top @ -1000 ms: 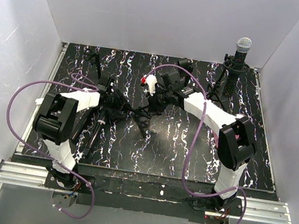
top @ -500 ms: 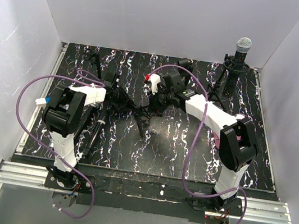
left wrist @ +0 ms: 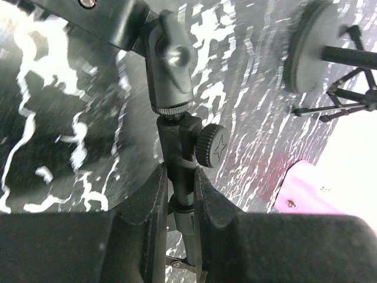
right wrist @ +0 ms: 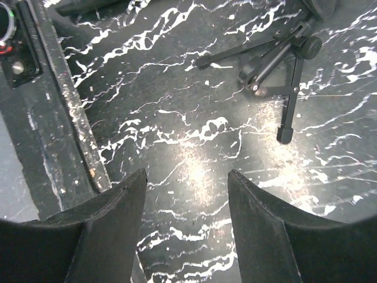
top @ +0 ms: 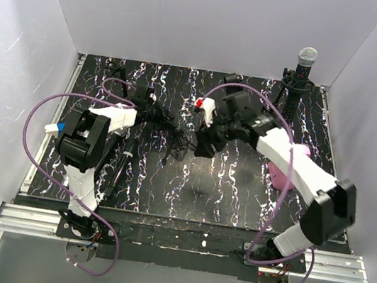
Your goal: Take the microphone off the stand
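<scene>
While between 2 padded jaws — slim, matte stand rod [left wrist: 179,171]

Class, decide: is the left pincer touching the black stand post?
Touching. The left wrist view shows the left pincer shut on the stand post, fingers pressing both sides.

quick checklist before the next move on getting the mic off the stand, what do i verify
1. Left end effector shut on the thin black stand shaft: ok.
2. Right end effector open, holding nothing: ok.
3. Right end effector lined up on a microphone: not ok; the black marbled table lies beneath it.
4. Microphone on the gripped stand: cannot tell; its top runs out of frame.
5. Silver-headed microphone at back right seated in its upright black stand, untouched: ok.
</scene>
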Robot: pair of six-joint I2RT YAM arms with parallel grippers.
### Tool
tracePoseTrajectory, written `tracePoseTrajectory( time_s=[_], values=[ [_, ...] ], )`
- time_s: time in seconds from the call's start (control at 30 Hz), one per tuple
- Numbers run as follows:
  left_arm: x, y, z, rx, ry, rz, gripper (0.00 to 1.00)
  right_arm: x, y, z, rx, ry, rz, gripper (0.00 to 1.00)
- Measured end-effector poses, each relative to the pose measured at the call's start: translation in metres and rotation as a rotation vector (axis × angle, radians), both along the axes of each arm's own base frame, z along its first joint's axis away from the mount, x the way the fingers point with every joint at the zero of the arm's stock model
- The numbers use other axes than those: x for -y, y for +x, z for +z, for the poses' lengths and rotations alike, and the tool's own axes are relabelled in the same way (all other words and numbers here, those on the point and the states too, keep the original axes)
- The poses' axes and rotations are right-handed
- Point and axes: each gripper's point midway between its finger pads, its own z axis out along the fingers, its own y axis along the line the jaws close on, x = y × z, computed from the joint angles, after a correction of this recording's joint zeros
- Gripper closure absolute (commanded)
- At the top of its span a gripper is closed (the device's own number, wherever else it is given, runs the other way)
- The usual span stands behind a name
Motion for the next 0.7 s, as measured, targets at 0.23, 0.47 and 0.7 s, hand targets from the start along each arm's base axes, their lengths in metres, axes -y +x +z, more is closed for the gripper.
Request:
tracePoseTrajectory(
  time_s=[0.23,0.47,0.7],
  values=[
    [0.007,0.048,0.044,0.409,0.096,-0.185,1.00,0.040,-0.021,0.068,0.150,0.091,-0.029,0.36],
    [0.012,0.097,0.076,0.829,0.258,-0.327,1.00,0.056,-0.036,0.046,0.098,0.041,-0.054,0.36],
    [0.015,0.144,0.098,1.239,0.508,-0.363,1.00,0.062,-0.032,0.019,0.064,-0.032,-0.076,0.37]
  ],
)
